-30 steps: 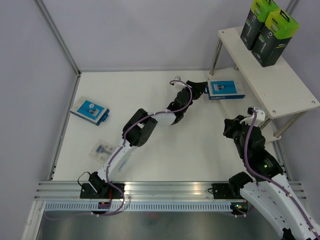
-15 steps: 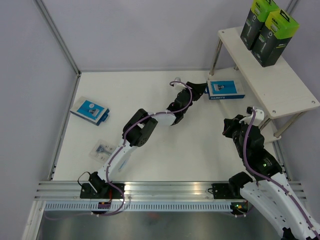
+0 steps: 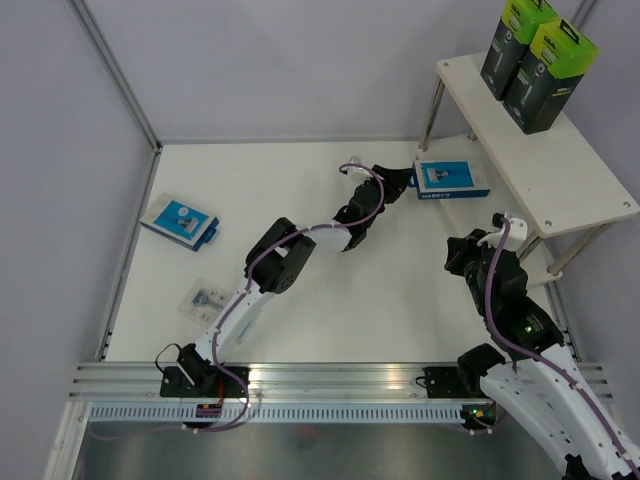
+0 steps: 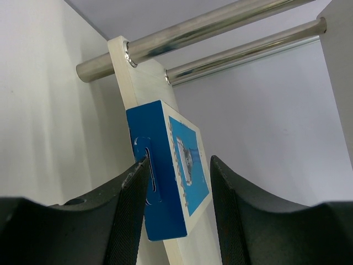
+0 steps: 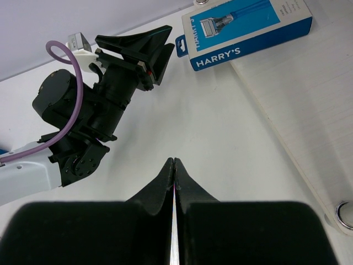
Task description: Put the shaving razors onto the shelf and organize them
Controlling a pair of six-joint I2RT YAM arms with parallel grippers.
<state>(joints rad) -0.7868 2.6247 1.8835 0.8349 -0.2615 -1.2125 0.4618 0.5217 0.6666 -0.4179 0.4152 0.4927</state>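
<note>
A flat blue-and-white razor box (image 3: 452, 180) lies on the shelf's lower board (image 5: 298, 105). My left gripper (image 3: 407, 182) is open, its fingertips on either side of the box's near end (image 4: 165, 182), with a clear gap on the right side. It also shows in the right wrist view (image 5: 149, 52). Two tall black boxes with lime-green tops (image 3: 520, 45) (image 3: 548, 80) stand on the upper board (image 3: 560, 175). A second blue box (image 3: 180, 222) and the clear blister pack (image 3: 205, 300) lie on the table at the left. My right gripper (image 5: 174, 161) is shut and empty above the table.
Silver shelf legs (image 4: 209, 25) run behind the lower board. A metal frame post (image 3: 115, 75) and grey walls bound the white table at the left and back. The rail with the arm bases runs along the near edge (image 3: 330, 380).
My left gripper has stayed at the blue box. The box and my right arm have not moved.
</note>
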